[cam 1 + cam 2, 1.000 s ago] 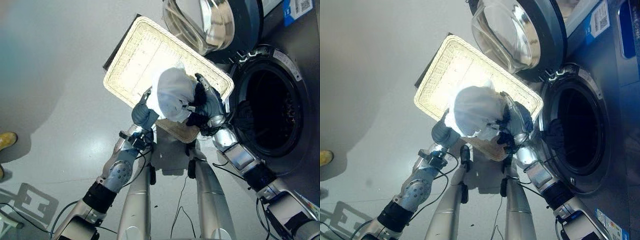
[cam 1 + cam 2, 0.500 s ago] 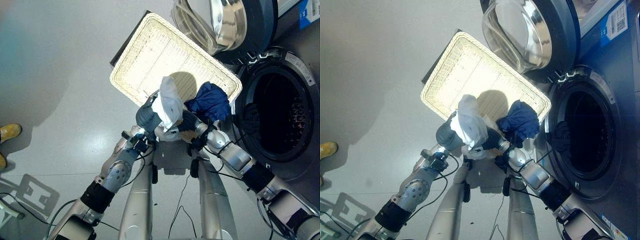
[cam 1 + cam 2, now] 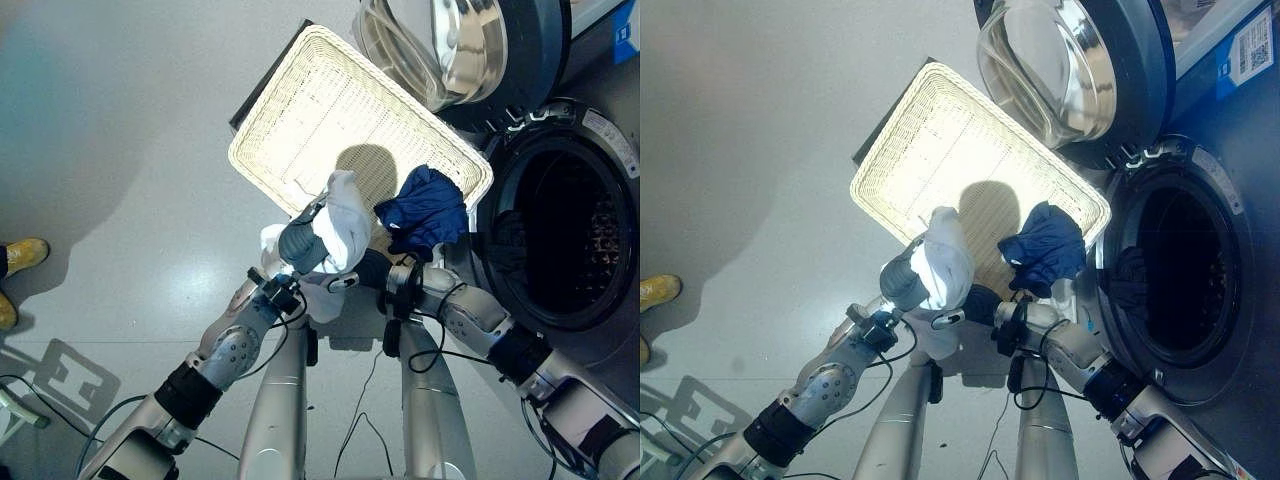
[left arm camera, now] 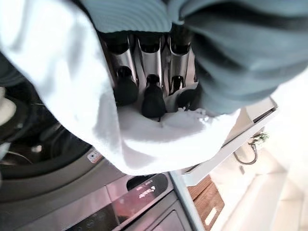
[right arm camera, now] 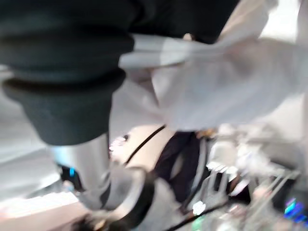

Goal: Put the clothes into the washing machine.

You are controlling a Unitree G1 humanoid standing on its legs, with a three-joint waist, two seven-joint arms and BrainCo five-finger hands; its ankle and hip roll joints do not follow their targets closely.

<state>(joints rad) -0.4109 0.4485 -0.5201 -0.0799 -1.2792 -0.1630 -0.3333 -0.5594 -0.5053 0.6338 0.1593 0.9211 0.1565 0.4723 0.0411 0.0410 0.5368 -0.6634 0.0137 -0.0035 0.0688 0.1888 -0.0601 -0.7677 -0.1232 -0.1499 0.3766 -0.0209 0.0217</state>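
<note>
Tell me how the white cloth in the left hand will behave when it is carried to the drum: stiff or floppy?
Probably floppy: the white cloth drapes over the left hand, whose fingers press into its folds. It looks light, and loose ends hanging below could snag or slip.

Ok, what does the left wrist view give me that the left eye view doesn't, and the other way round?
Left wrist view alone: the left hand with fingertips curled into the white garment.

Left eye view alone: the wicker basket, the blue garment at its corner by the washing machine's open drum, and the right hand beside the white cloth.

Both show the white garment and the left hand.
</note>
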